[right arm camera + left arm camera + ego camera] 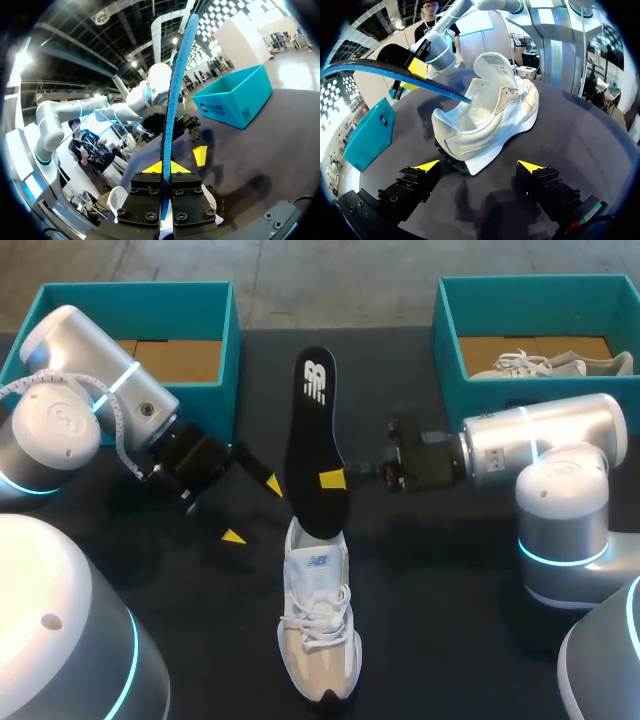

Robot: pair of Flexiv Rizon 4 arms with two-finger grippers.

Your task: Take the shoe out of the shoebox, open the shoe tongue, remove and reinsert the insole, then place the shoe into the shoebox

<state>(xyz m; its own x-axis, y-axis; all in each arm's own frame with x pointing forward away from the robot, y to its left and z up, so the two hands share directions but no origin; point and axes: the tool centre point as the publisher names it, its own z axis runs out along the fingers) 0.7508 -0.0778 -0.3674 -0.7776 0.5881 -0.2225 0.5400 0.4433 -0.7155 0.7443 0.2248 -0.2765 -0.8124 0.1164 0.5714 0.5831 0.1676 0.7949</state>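
- At the far left corner of the desk, a teal shoebox shows a brown cardboard floor
- At the far right corner, a second shoebox holds a pale shoe
- The white sneaker stands mid-desk by the near edge
- The right gripper is clenched on the dark insole, whose lower end is at the sneaker's opening
- The left gripper is released, with its fingers spread
- The head and left wrist views show the raised tongue; the right wrist view shows the insole edge-on
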